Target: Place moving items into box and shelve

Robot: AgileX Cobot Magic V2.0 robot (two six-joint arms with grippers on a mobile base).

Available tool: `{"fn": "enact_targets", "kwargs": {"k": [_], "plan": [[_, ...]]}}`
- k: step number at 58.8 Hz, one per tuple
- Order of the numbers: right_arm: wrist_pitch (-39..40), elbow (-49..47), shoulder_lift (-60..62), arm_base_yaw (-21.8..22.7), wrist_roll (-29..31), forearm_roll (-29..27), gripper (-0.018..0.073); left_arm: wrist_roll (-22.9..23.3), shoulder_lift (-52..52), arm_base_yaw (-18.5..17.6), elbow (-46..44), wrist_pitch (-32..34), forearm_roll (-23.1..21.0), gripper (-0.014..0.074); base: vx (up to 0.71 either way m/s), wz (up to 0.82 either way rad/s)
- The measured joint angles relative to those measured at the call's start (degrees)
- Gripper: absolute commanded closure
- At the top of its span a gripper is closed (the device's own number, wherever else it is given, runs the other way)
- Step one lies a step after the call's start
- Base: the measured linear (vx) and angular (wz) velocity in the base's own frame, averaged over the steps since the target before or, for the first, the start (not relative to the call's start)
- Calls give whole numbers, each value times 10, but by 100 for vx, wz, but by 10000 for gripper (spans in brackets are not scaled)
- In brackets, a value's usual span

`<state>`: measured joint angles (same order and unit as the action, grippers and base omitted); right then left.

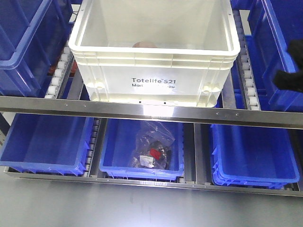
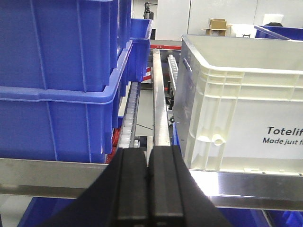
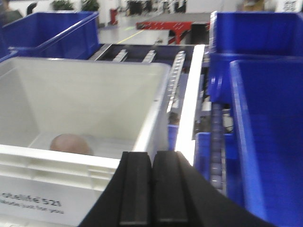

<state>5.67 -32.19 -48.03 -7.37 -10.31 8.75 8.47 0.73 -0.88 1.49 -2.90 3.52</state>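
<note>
1. Steel flow-rack shelving (image 1: 142,111) with roller tracks fills the front view, in two levels
2. Three blue bins (image 1: 47,142) sit in a row on the lower level; the middle one holds one clear plastic bag (image 1: 152,146) of dark and red parts. More blue bins flank the upper level
3. One white box (image 1: 156,52), ribbed, thick-rimmed, printed "Totelife 521", stands on the upper level between those bins
4. One moving item (image 3: 71,143), a rounded pinkish-brown lump, lies on the box floor toward the far wall; no second one is visible
5. Left gripper (image 2: 147,189), fingers pressed together and holding nothing, hangs outside the box by its left corner
6. Right gripper (image 3: 152,189), likewise closed and empty, is moving outside the box, off to its right, right of the lump
</note>
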Motion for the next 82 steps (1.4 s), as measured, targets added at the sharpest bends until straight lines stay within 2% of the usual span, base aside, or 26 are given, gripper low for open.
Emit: {"fn": "enact_targets", "kwargs": {"k": [11, 18, 28, 39, 44, 50, 60, 70, 76, 82], "plan": [[7, 86, 100, 18, 0, -1, 563, 0, 0, 0, 0, 0, 0, 603, 0, 0], [-41, 127, 158, 18, -6, -10, 563, 0, 0, 0, 0, 0, 0, 603, 0, 0], [-135, 176, 243, 18, -36, -70, 563, 0, 0, 0, 0, 0, 0, 603, 0, 0], [-134, 229, 277, 18, -71, -154, 563, 0, 0, 0, 0, 0, 0, 603, 0, 0], [-132, 248, 284, 18, -77, -171, 563, 0, 0, 0, 0, 0, 0, 603, 0, 0], [-132, 253, 316, 24, -49, -154, 563, 0, 0, 0, 0, 0, 0, 603, 0, 0], [-148, 253, 383, 53, 37, -118, 563, 0, 0, 0, 0, 0, 0, 603, 0, 0], [-202, 253, 395, 58, 80, -115, 563, 0, 0, 0, 0, 0, 0, 603, 0, 0], [-208, 253, 405, 58, 90, -115, 563, 0, 0, 0, 0, 0, 0, 603, 0, 0], [-207, 253, 473, 58, 100, -117, 563, 0, 0, 0, 0, 0, 0, 603, 0, 0]]}}
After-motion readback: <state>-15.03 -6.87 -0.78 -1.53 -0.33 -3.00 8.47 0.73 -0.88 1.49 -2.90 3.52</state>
